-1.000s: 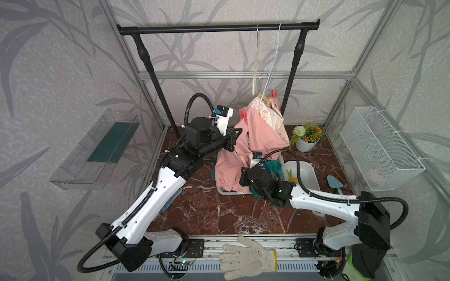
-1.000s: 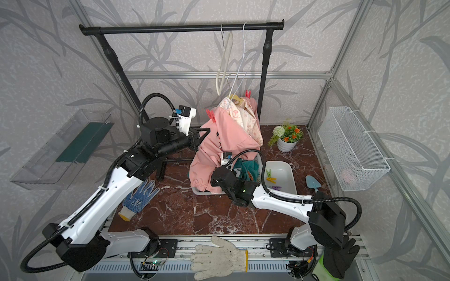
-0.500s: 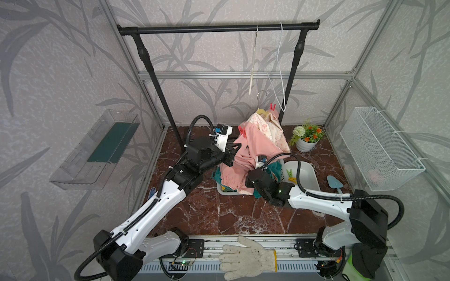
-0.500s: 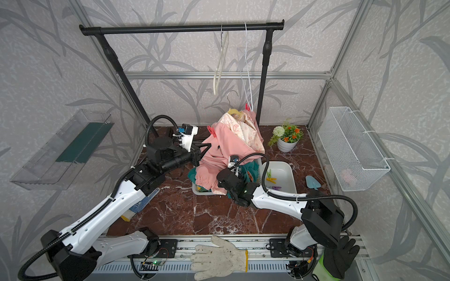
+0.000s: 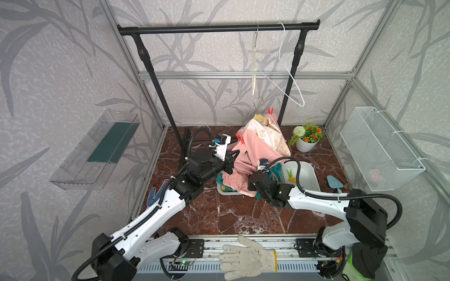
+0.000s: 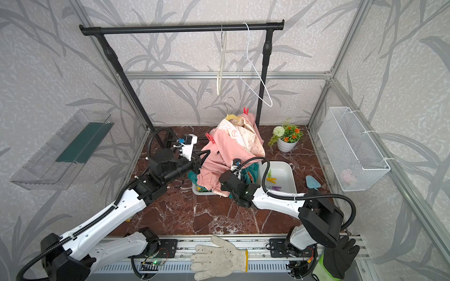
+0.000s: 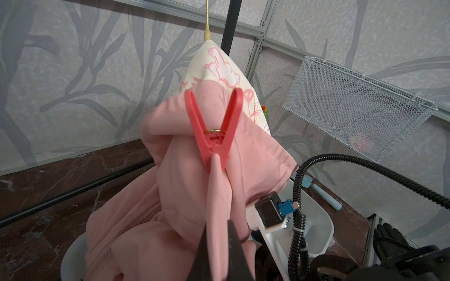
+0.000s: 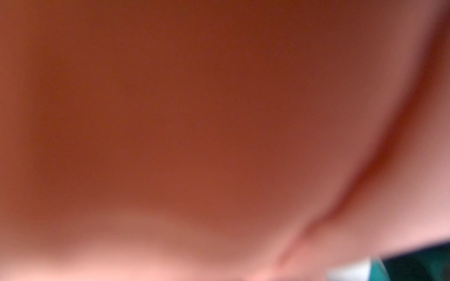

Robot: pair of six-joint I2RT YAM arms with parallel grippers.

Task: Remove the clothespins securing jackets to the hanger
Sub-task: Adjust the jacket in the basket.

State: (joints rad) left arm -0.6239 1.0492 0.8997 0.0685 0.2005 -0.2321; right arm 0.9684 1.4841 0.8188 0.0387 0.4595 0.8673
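The pink hooded jacket (image 5: pixel 253 150) droops on its hanger (image 5: pixel 258 100), off the rail and slumped over a white basket (image 5: pixel 222 191). Two red clothespins pinch it: one at the top (image 5: pixel 270 111), one on the shoulder (image 5: pixel 240 138), and the shoulder clothespin (image 7: pixel 214 131) fills the left wrist view. My left gripper (image 7: pixel 218 228) is shut on a fold of pink jacket cloth just below that pin. My right gripper (image 5: pixel 261 174) is pushed under the jacket hem, its jaws hidden. Pink cloth (image 8: pixel 219 121) blurs the whole right wrist view. A teal jacket (image 6: pixel 253 170) lies in the basket.
A white tub (image 6: pixel 287 170) holds green (image 6: pixel 269 174), yellow (image 6: pixel 271 180) and purple (image 6: pixel 276 187) pins. Two bare hangers (image 5: pixel 289 80) hang on the black rail (image 5: pixel 219 28). A flower pot (image 5: pixel 305 141), blue trowel (image 5: pixel 334 183), wire basket (image 5: pixel 379 148), clear shelf (image 5: pixel 97 150) and gloves (image 5: pixel 248 259) surround the work area.
My left arm has come down and the pink jacket with its hanger has sunk with it onto the basket. The right arm has barely shifted.
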